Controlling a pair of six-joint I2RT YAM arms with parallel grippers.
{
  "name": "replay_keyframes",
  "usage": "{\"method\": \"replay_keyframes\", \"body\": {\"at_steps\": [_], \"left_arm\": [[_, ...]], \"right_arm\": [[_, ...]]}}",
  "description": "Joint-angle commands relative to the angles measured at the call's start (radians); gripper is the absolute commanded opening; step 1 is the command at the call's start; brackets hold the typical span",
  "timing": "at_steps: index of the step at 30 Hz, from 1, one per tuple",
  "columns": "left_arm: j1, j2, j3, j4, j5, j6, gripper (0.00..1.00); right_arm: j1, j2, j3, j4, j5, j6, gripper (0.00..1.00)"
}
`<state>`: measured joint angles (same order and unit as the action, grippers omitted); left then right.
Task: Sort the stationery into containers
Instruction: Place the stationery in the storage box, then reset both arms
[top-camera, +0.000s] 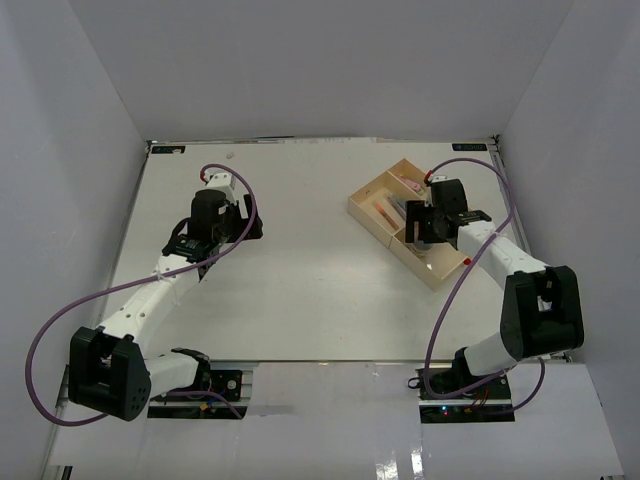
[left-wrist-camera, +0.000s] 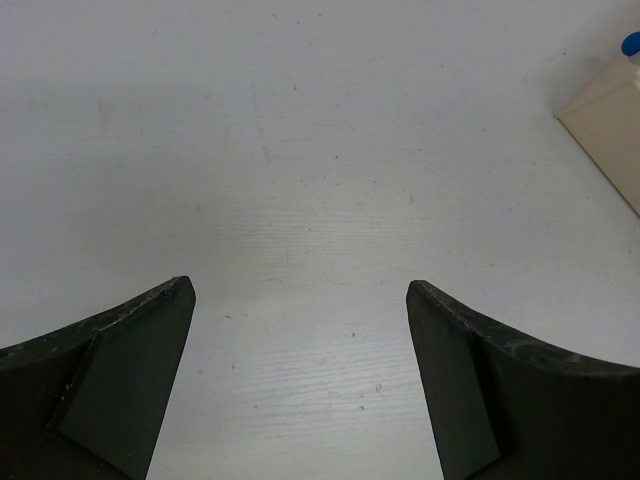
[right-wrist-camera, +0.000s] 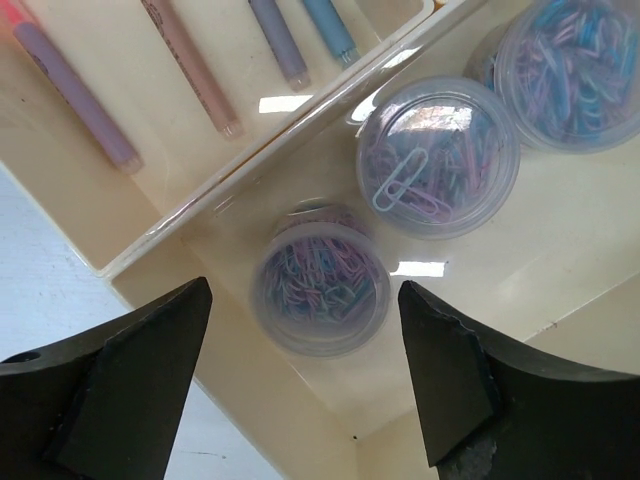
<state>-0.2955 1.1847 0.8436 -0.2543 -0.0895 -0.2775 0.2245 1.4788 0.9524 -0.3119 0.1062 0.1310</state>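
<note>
Right gripper (right-wrist-camera: 302, 290) hangs over the end compartment of the beige tray (top-camera: 361, 204), fingers (right-wrist-camera: 130, 380) spread apart and holding nothing. Directly below, between the two fingers in the wrist view, we see the nearest tub (right-wrist-camera: 320, 292), full of pastel paper clips, with a gap on each side. We cannot tell how far above it the fingers are. Two more tubs lie in the same compartment, the middle one (right-wrist-camera: 437, 157) just beside the first and the far one (right-wrist-camera: 575, 70) beyond it. Across the divider lie the pens: a purple pen (right-wrist-camera: 78, 97), a pink pen (right-wrist-camera: 190, 65), a second purple pen (right-wrist-camera: 278, 42) and a blue pen (right-wrist-camera: 330, 30). Left gripper (left-wrist-camera: 298, 288) is well apart from the tray, jaws wide and empty over bare white table (left-wrist-camera: 320, 150).
</note>
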Motion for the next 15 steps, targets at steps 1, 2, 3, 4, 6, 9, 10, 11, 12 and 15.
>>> {"method": "replay_keyframes", "body": {"at_steps": [1, 2, 3, 4, 6, 9, 10, 11, 12, 15], "left_arm": [[0.004, -0.039, -0.005, 0.013, -0.004, 0.008, 0.98], [0.004, -0.039, -0.005, 0.013, -0.004, 0.008, 0.98], [0.004, -0.039, -0.006, 0.013, -0.004, 0.008, 0.98], [0.004, -0.039, -0.005, 0.012, -0.003, 0.008, 0.98], [0.006, -0.04, -0.003, 0.013, -0.001, 0.006, 0.98], [0.006, -0.053, 0.002, 0.013, 0.011, 0.004, 0.98], [0.004, -0.057, 0.006, 0.012, 0.016, -0.003, 0.98], [0.004, -0.063, 0.014, 0.006, 0.031, -0.008, 0.98], [0.004, -0.071, 0.037, -0.014, 0.04, -0.014, 0.98], [0.004, -0.123, 0.086, -0.06, 0.063, -0.028, 0.98]], "right_arm": [[-0.002, -0.021, 0.042, 0.016, -0.025, 0.009, 0.83], [-0.001, -0.032, 0.046, 0.013, -0.028, 0.009, 0.84], [-0.002, -0.038, 0.049, 0.004, -0.03, 0.007, 0.85], [-0.002, -0.064, 0.058, -0.001, -0.036, 0.007, 0.86], [-0.002, -0.101, 0.066, -0.006, -0.045, 0.001, 0.9], [-0.002, -0.207, 0.083, -0.006, -0.048, -0.022, 0.98], [-0.002, -0.241, 0.089, -0.006, -0.043, -0.028, 0.98], [-0.002, -0.306, 0.095, -0.009, -0.034, -0.034, 0.97], [-0.002, -0.339, 0.106, -0.01, -0.022, -0.045, 0.93], [-0.002, -0.486, 0.118, -0.012, 0.05, -0.059, 0.9]]}}
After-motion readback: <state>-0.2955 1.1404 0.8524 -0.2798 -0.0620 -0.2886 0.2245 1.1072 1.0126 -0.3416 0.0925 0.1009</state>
